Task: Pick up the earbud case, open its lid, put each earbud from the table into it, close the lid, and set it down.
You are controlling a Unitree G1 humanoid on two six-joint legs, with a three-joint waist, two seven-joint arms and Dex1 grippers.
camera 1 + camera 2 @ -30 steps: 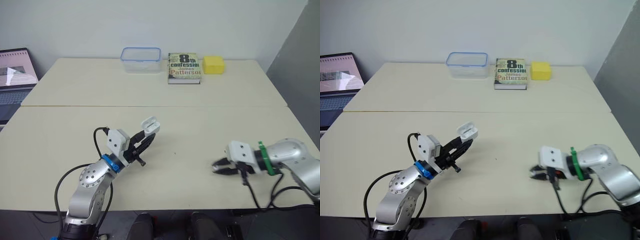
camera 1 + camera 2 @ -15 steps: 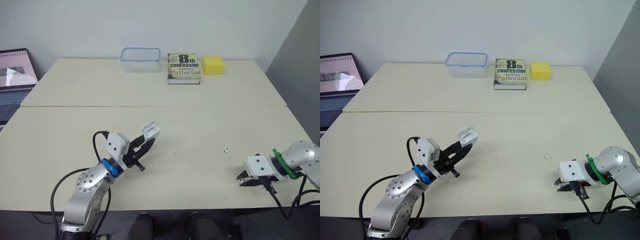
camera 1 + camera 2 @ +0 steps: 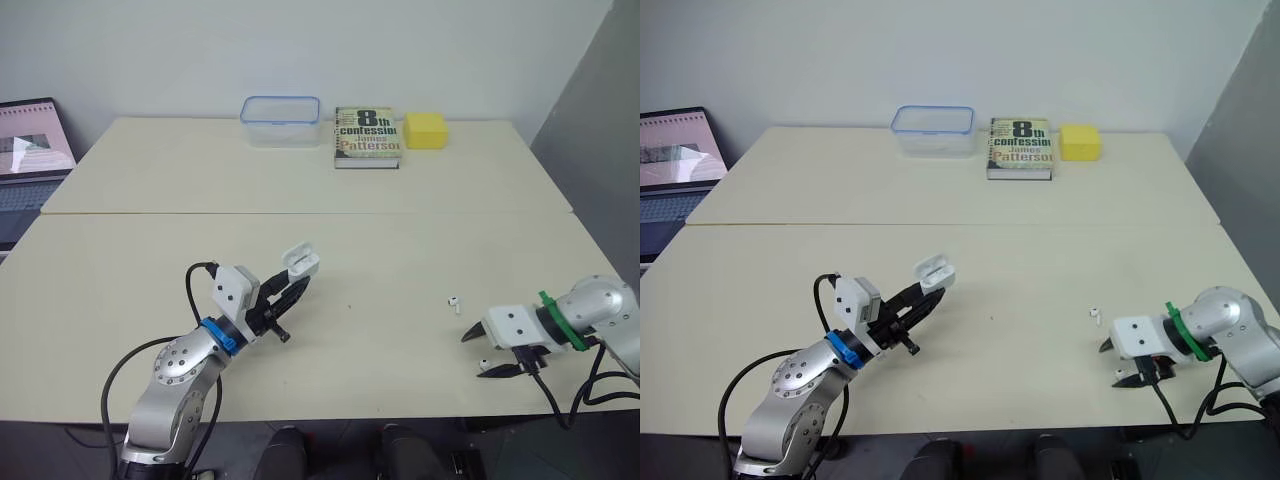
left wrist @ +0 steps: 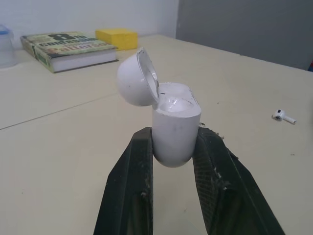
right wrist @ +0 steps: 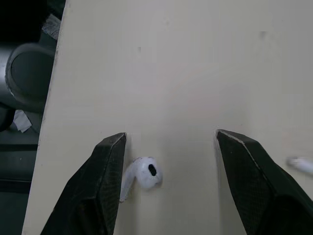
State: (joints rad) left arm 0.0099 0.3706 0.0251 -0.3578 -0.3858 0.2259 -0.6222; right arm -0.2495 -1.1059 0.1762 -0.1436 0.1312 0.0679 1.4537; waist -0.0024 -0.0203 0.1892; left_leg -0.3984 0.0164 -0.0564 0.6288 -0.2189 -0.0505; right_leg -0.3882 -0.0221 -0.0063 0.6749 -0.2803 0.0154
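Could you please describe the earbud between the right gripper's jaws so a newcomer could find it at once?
Look at the near edge of the cream table on the robot's right, where the right gripper hangs with open jaws. The earbud lies on the table between them, close to that edge. The other earbud lies farther in, outside the jaws.

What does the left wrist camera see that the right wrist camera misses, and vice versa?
Left wrist view: the left gripper clamping the earbud case, lid open, with a book and yellow block behind. Right wrist view: the open right gripper straddling an earbud near the table edge. Shared: the table, and likely the second earbud.
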